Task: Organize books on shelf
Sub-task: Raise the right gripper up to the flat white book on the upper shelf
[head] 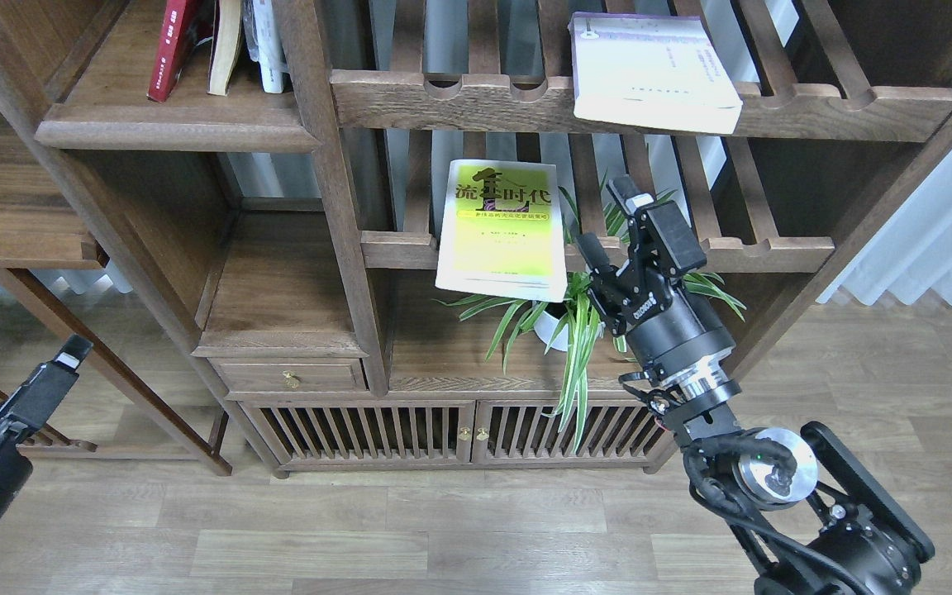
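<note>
Books remain scattered: dark red book [168, 49] stands on the shelf [178, 128]; yellow-green book [502, 230] and white book [651, 73] lie on slatted racks. Right gripper [612, 221], jaws open and empty, hovers beside the yellow-green one; left gripper [71, 351] jaws indistinct.

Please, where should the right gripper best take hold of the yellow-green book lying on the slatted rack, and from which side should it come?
Probably the yellow-green book by its near edge, which overhangs the slatted rack's front rail. The right gripper could come from the front, one finger above, one below.
</note>
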`<action>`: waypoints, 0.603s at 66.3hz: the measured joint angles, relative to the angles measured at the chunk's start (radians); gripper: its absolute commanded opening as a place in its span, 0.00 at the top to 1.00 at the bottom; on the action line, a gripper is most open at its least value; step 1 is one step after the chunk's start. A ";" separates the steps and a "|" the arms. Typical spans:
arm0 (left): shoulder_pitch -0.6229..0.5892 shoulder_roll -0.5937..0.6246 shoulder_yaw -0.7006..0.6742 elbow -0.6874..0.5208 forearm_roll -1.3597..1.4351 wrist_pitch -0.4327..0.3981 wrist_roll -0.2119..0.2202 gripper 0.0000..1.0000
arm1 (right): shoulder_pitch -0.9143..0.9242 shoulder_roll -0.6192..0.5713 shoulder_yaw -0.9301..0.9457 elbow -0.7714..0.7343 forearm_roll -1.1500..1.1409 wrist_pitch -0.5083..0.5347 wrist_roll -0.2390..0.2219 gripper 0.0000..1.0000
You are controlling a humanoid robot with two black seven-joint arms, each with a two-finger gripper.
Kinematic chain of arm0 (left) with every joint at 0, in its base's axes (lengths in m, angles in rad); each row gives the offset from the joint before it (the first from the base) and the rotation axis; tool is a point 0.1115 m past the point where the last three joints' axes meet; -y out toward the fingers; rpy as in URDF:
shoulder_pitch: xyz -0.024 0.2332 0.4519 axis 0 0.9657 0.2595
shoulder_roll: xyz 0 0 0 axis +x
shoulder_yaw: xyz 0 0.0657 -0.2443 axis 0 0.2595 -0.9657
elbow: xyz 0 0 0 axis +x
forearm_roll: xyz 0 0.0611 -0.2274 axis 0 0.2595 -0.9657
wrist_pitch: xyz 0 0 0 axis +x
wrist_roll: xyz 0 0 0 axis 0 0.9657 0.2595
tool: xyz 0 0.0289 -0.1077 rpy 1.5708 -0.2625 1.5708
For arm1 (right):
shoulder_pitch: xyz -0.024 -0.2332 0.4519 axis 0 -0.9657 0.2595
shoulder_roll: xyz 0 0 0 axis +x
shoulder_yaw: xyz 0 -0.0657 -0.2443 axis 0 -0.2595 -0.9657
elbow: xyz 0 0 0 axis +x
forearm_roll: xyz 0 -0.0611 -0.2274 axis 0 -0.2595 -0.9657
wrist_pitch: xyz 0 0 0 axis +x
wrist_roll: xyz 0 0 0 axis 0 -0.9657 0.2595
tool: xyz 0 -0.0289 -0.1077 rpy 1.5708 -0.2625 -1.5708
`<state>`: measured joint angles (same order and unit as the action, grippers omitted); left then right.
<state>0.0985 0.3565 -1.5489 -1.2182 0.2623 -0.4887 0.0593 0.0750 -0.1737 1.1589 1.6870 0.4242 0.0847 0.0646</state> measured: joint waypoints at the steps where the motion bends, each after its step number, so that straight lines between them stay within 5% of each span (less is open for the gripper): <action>1: 0.000 0.000 0.000 0.000 0.000 0.000 0.000 0.00 | 0.006 -0.001 0.000 0.000 0.000 -0.001 0.000 0.01; 40: -0.001 0.001 0.023 0.056 0.003 0.000 0.001 0.00 | 0.158 -0.001 0.093 -0.028 0.022 -0.172 -0.003 0.01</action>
<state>0.0972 0.3575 -1.5255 -1.1618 0.2653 -0.4887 0.0598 0.2330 -0.1749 1.2515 1.6590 0.4467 -0.0868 0.0617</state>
